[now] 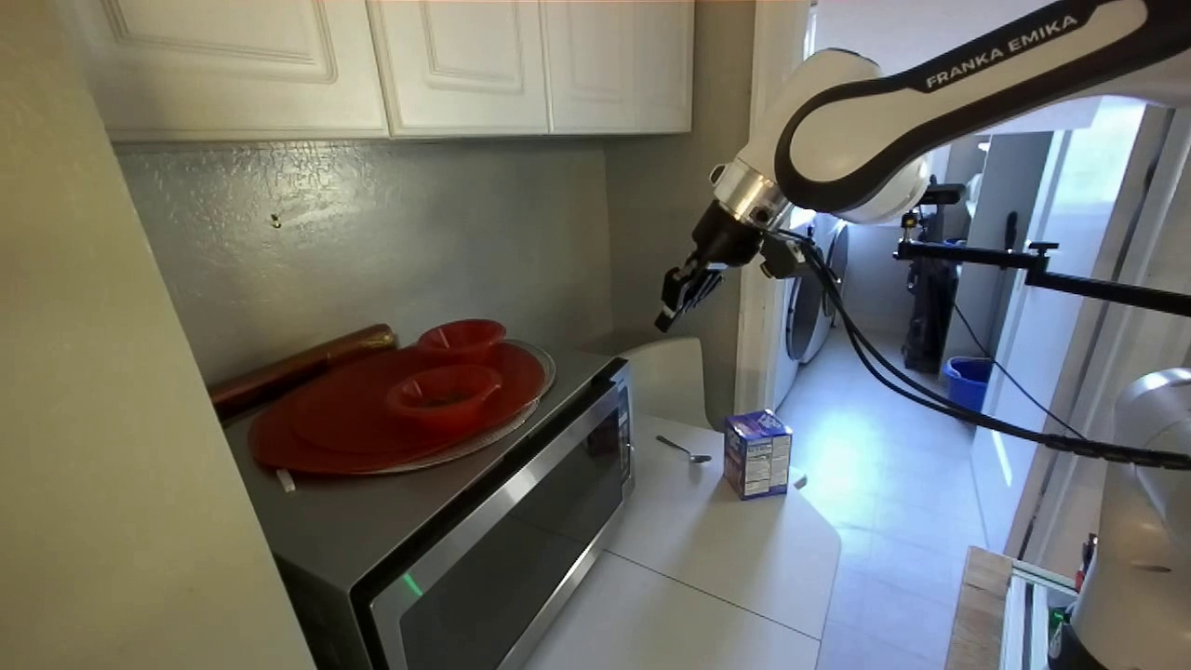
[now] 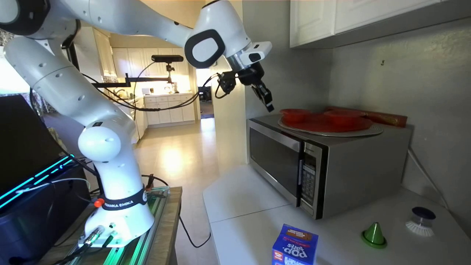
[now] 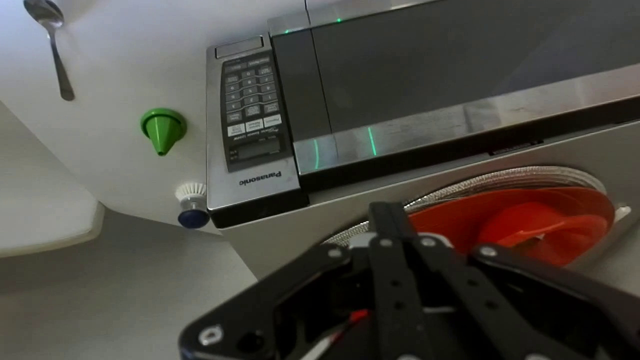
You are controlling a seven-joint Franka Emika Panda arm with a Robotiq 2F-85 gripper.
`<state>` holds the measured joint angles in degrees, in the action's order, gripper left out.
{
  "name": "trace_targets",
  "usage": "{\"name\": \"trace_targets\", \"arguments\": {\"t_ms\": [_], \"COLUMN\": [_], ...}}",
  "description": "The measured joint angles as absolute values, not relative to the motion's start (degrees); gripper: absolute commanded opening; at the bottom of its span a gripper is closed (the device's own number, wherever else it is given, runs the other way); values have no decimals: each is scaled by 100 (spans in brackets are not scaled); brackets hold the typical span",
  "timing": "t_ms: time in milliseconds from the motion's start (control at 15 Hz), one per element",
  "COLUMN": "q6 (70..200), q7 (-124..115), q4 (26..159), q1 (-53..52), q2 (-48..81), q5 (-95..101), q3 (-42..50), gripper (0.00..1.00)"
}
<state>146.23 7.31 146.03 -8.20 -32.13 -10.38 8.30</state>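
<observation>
Home kitchen: microwave [image 2: 338,165], wall cabinets [image 1: 456,70]

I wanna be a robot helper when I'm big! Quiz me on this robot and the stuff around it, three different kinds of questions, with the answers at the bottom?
1. Count: how many red bowls sit on top of the microwave?

2. True or false: the tool is wide open.

3. Pick one. Which of these stands on the white table?
A. The tool
B. A green cone
C. The red bowls

Key:
1. Two.
2. False; it is shut.
3. B.
</observation>
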Motion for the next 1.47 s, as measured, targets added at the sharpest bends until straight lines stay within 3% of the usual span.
{"name": "trace_targets", "arguments": {"t_ms": [800, 1467], "q6": [14955, 15683], "q7": [726, 656], "q4": [14595, 14138], "q1": [-816, -695], "q2": [-3147, -2239], "q5": [-1060, -955], "q3": [639, 195], "gripper": [0, 0]}}
